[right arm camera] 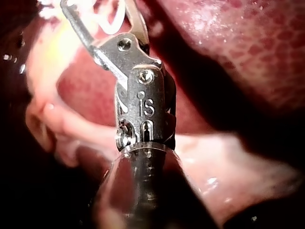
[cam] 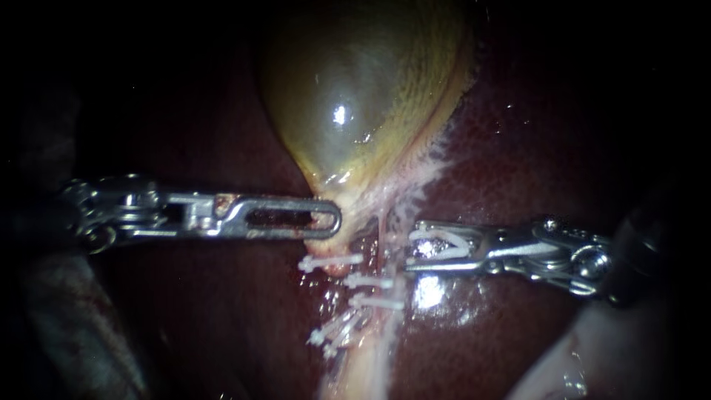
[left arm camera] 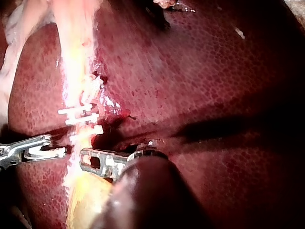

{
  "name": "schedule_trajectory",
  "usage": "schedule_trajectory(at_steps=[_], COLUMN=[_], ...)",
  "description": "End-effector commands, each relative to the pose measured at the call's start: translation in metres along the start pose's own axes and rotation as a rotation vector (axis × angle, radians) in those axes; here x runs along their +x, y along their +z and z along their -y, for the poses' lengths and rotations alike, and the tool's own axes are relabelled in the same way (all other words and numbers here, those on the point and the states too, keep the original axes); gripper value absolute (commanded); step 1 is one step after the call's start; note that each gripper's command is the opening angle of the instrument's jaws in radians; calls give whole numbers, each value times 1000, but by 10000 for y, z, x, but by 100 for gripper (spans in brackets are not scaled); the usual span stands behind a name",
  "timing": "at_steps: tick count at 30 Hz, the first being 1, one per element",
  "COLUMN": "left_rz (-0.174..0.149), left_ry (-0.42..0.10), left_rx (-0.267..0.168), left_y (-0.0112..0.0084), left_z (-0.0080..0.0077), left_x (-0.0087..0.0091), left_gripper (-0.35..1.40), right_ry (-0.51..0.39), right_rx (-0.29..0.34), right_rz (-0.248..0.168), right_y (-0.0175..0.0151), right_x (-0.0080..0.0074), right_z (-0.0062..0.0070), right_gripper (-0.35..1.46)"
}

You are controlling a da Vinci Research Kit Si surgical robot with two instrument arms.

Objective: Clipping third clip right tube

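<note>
The metal wrist of our right instrument [right arm camera: 102, 14] sits closest to the lens in its own wrist view, and its bulk hides most of the tissue ahead of it. Past the wrist its jaws stand spread, carrying an open white clip [right arm camera: 112, 20] that lines both of them. Pale tissue [right arm camera: 224, 167] lies under the shaft.

In the endoscope view the same instrument [cam: 412, 246] comes in from the right with the white clip [cam: 437, 244] in its jaws. The tips stop just beside the tube [cam: 372, 292] and are not around it. The tube runs down from the neck of the gallbladder [cam: 355, 96] over the dark red liver [cam: 518, 148]. Several fastened clips [cam: 368, 281] already cross it below the level of the jaws, and more sit lower on the pale stalk. We cannot tell which strand each one grips.

Our left instrument [cam: 333, 220] reaches in from the left. Its slotted jaws are closed on the gallbladder's neck, just above the uppermost fastened clip.

In the left wrist view, our own dark shaft covers the rear of the left instrument [left arm camera: 85, 157]. The right instrument [left arm camera: 55, 146] faces it across the pale tube [left arm camera: 76, 81], with the fastened clips [left arm camera: 80, 120] just ahead of both tips.
</note>
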Motion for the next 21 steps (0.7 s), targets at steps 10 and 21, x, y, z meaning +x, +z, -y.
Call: schedule_trajectory(at_steps=[10, 21], left_rz=[1, 1], left_ry=[-2, -2], left_rx=[1, 0], left_y=[-4, -6], left_z=[-6, -8], left_x=[-2, -2], left_gripper=[-35, -35], right_ry=[57, 83], right_rx=[9, 11], right_rz=[13, 23], right_y=[18, 35], right_x=[-3, -1], right_z=[-1, -5], right_gripper=[58, 57])
